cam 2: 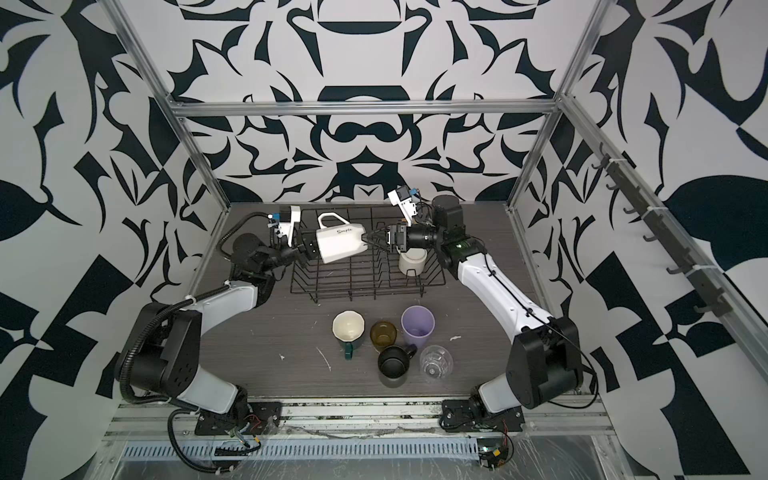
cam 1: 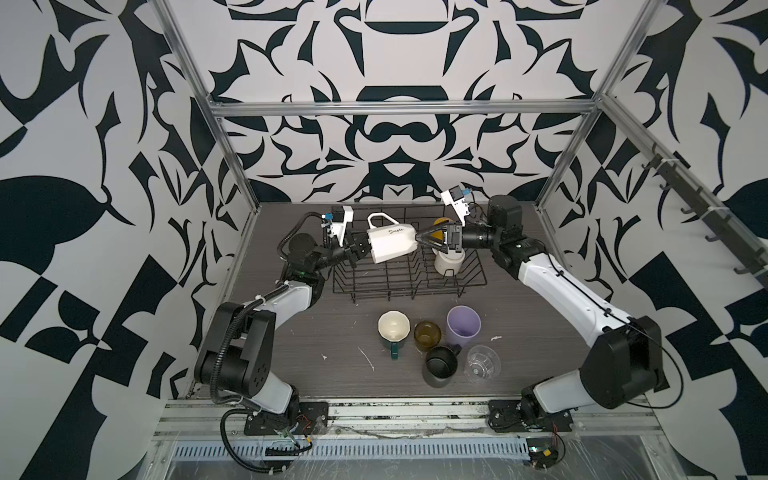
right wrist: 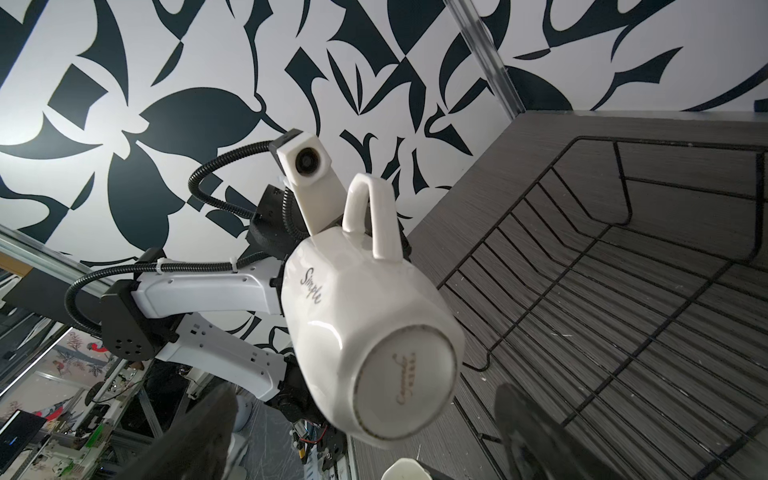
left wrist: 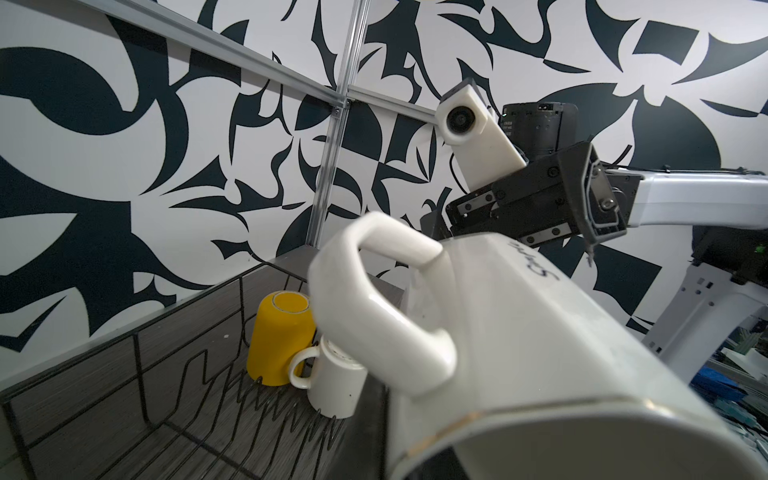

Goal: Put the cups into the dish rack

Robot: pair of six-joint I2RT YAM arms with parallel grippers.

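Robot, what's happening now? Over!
Left jaws shut on cream faceted mug, sideways above black wire dish rack. Right jaws open by its base. Nothing blocking.

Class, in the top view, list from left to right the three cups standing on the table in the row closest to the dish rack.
teal faceted mug → amber glass → lilac tumbler
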